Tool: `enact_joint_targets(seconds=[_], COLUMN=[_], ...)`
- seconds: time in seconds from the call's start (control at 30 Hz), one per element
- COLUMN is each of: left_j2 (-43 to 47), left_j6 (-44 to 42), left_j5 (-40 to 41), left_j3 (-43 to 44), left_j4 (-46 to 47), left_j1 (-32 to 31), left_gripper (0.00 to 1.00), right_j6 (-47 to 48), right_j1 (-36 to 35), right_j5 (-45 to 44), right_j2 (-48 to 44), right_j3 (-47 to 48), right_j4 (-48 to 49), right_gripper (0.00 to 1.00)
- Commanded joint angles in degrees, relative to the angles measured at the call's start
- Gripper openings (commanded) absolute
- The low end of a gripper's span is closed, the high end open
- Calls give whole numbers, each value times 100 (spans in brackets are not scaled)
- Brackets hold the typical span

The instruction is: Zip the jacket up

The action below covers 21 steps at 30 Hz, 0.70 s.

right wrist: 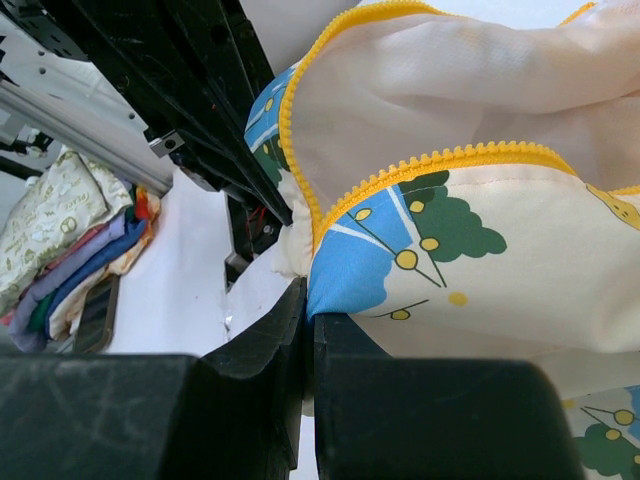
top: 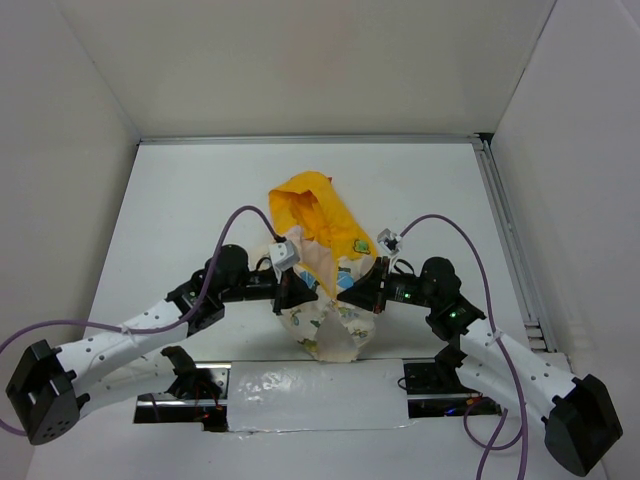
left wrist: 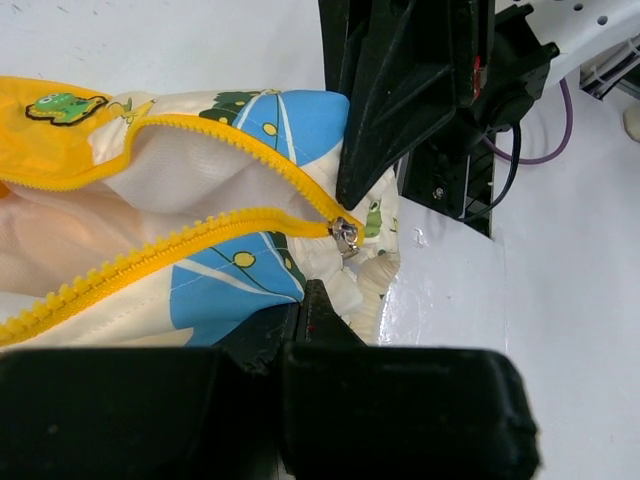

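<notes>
While the left gripper (left wrist: 310, 305) pinches the jacket (top: 318, 265), the right gripper (right wrist: 308, 300) clamps it too

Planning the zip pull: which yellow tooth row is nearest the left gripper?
The jacket's lower row in the left wrist view, just above the left gripper; the upper row arches away.

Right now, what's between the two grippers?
The jacket, its lower front held between left gripper and right gripper in the top view. The left wrist view shows the zipper slider there, teeth unjoined beyond it.
</notes>
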<state>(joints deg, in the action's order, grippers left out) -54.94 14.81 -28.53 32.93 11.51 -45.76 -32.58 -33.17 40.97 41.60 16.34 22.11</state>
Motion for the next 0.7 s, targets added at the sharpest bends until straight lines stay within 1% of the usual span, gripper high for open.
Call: enact_joint_targets(seconds=[0.0,0.23,0.4,0.57,0.67], left_j2=[194,290,264,150,89], left_j6=[-242,-286,-286,-233,-198], left_j5=[-302,-495,-583,-504,-285], left_j3=[-76,-181,-155,-76,-41], left_j4=[431,519,545,572,493], left_j1=[5,5,5,5,5], left_gripper=[0,0,0,0,0], right_j6=[-47,-21,23,50,41], right_j1=[21,21,21,3,3], right_j5=[-2,42,279,490,509], right_j2=[-117,-161,-100,6,-108], right_j3=[150,159,141,98,63], right_j4=[373,329,399,470,479], right_gripper=[0,0,0,0,0])
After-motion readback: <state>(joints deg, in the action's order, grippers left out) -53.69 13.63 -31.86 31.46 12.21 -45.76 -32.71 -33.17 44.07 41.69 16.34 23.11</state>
